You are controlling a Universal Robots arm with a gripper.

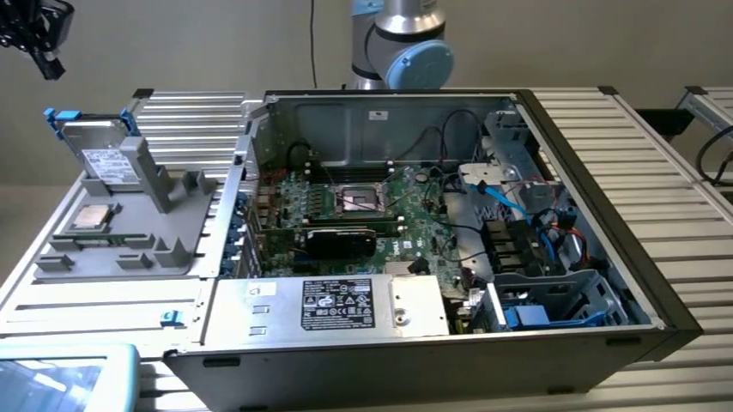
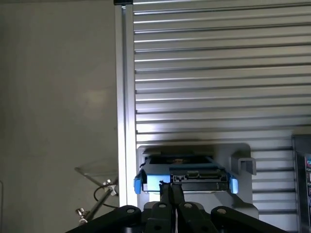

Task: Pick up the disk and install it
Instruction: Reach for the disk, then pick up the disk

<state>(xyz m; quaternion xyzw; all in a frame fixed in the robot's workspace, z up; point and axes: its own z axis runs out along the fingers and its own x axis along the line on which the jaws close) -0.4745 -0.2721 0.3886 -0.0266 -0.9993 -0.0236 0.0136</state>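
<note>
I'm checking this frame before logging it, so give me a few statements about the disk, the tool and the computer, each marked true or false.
1. The disk stands tilted in the grey holder, outside the computer case. True.
2. The tool is shut on the disk. False: its fingers are together with nothing between them, and it hangs clear of the disk.
3. The processor chip lies on the same grey holder as the disk. True.
4. A side panel covers the computer case. False: the case is open and its motherboard is exposed.
</note>
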